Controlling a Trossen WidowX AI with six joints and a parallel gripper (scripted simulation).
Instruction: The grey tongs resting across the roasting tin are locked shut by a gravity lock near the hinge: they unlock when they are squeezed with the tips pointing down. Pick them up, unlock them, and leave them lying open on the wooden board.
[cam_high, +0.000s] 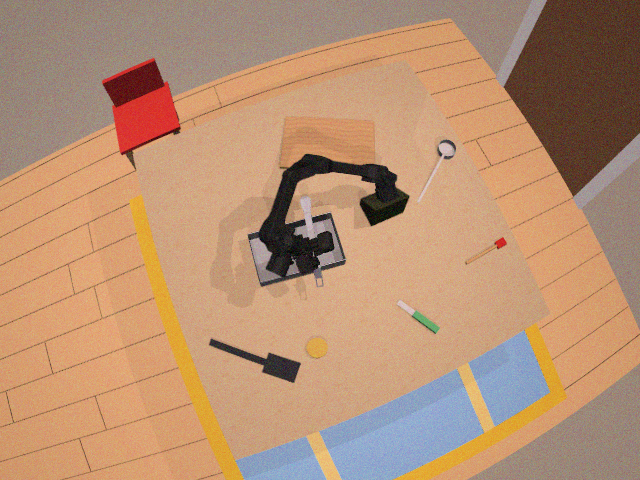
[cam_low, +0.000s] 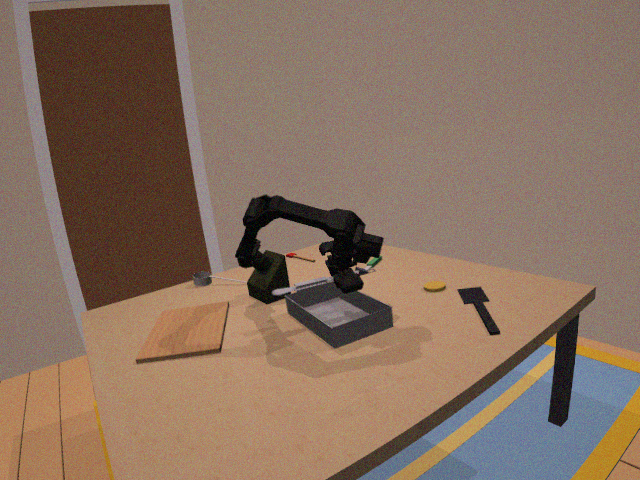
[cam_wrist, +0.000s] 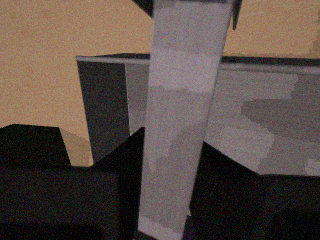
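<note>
The grey tongs (cam_high: 307, 210) (cam_low: 303, 288) (cam_wrist: 180, 110) lie roughly level across the roasting tin (cam_high: 339, 240) (cam_low: 361, 329) (cam_wrist: 104, 110), arms together. Their rounded tips stick out past the side towards the board, and the hinge end with its wire loop (cam_high: 319, 281) sticks out past the opposite side. My gripper (cam_wrist: 162, 135) points down over the tin and is shut on the tongs, one black finger on each side. Whether the tongs still touch the rim is hidden. The wooden board (cam_high: 330, 135) (cam_low: 188, 328) lies flat, apart from the tin.
The robot base (cam_high: 384, 206) (cam_low: 267, 279) stands beside the tin. A ladle (cam_high: 431, 178) (cam_low: 202, 279), a red-headed brush (cam_high: 500, 242) (cam_low: 292, 255), a green-handled knife (cam_high: 425, 321) (cam_low: 374, 261), a yellow disc (cam_high: 316, 347) (cam_low: 434, 286) and a black spatula (cam_high: 281, 367) (cam_low: 473, 295) lie around the table.
</note>
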